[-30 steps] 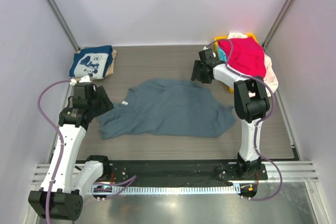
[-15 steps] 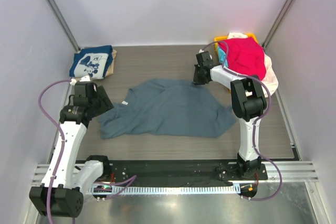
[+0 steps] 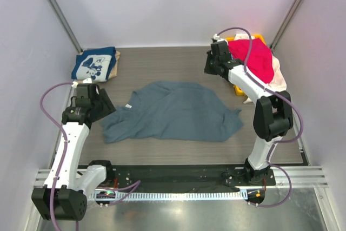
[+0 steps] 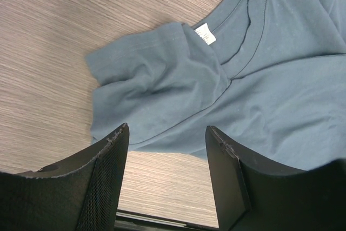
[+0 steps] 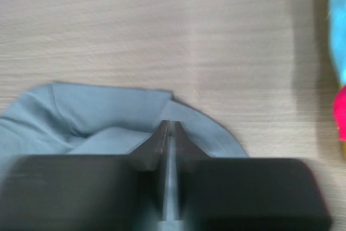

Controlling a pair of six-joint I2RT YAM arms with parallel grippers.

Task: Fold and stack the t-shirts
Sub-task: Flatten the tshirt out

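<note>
"Where's the blue-grey shirt (image 3: 173, 109)?"

"In the middle of the desk (image 3: 162, 66), spread out with some wrinkles, not folded yet. A navy shirt (image 3: 93, 63) sits folded at the back left. More wait in the basket (image 3: 238, 88) at the back right."

"And the hands?"

"The left hand (image 4: 166, 129) is wide, hanging just over a sleeve (image 4: 140, 74), holding nothing. The right hand (image 5: 171, 125) is pinched tight near the shirt's far edge — I see no cloth in it."

"What could go wrong?"

"If it lifts like that, the shirt stays put. It must open, then pinch the cloth. And if only one hand grabs, the shirt may bunch up — then the fold goes crooked."
</note>
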